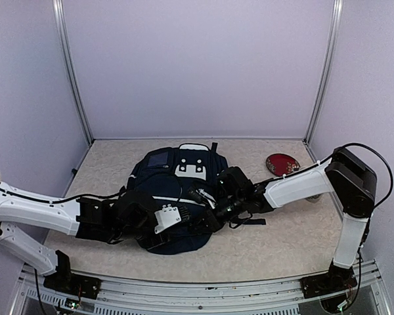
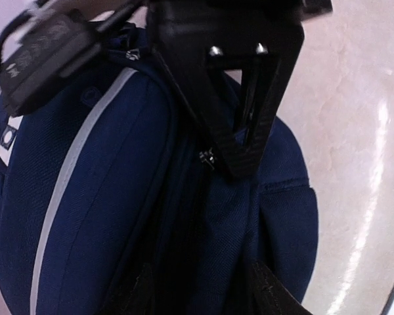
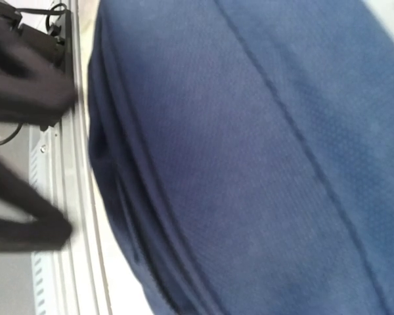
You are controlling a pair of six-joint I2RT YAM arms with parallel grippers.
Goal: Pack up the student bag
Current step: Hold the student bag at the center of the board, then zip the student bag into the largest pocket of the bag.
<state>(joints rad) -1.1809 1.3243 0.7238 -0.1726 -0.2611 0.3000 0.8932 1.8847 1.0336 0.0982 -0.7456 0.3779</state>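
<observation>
So the bag [image 1: 174, 197] is lying flat on the table [image 1: 282, 243], with both grippers side by side over its near half. From the left wrist view we see the fingertips about half open right beside a zipper pull [image 2: 206, 158], but we honestly can't tell if they're pinching the pull, the fabric or nothing at all. The right one is closed tight. Its wrist view is just blurry navy cloth, so we can't say whether it has any of it caught. As for handling, our guess is that this thing is soft and floppy. The fabric will bunch and slide rather than hold its shape, and it's probably bulky enough to drag instead of lift. We'd grab it by the zipper pull or the seam next to the left fingertips and use the other gripper to pin the body down. There's also a small red disc [image 1: 282, 163] sitting well away from the right gripper, out past its forearm.
</observation>
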